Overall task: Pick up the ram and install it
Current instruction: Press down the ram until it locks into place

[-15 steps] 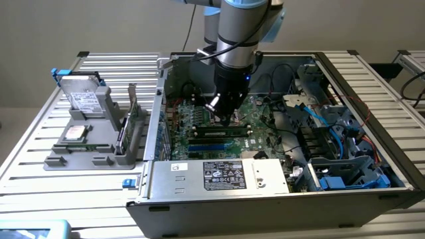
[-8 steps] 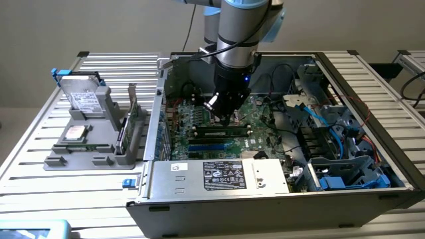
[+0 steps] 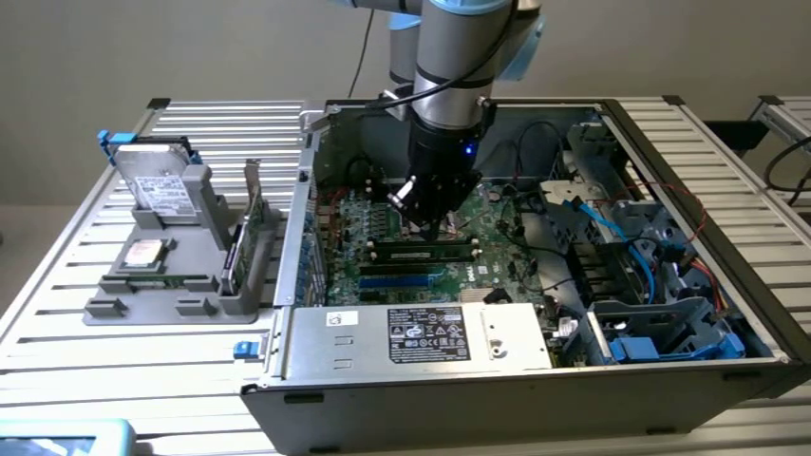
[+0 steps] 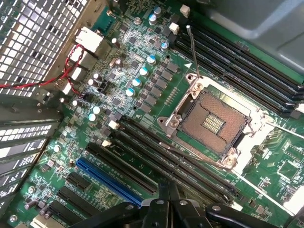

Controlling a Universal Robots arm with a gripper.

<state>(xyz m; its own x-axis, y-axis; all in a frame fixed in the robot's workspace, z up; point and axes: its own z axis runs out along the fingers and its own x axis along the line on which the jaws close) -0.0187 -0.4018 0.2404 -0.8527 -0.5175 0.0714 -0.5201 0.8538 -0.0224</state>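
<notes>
In the exterior view the ram (image 3: pixel 424 252), a long narrow green stick with dark chips, appears to sit along a memory slot on the motherboard (image 3: pixel 380 228), inside the open computer case (image 3: pixel 659 190). My gripper (image 3: pixel 431 231) hangs just above and behind the ram, pointing down at the board. In the wrist view the dark fingertips (image 4: pixel 160 194) are pressed together with nothing visible between them, and the gripper (image 4: pixel 165 190) hovers over long black slots (image 4: pixel 156 152) beside the bare processor socket (image 4: pixel 211 124). The ram is hidden in the wrist view.
A grey holder (image 3: pixel 152 306) on the slatted table at the exterior view's left carries a silver hard drive (image 3: pixel 162 185) and a green expansion card (image 3: pixel 241 242). Inside the case are the power supply (image 3: pixel 419 334), blue and red cables (image 3: pixel 633 237) and the drive cage (image 3: pixel 659 332).
</notes>
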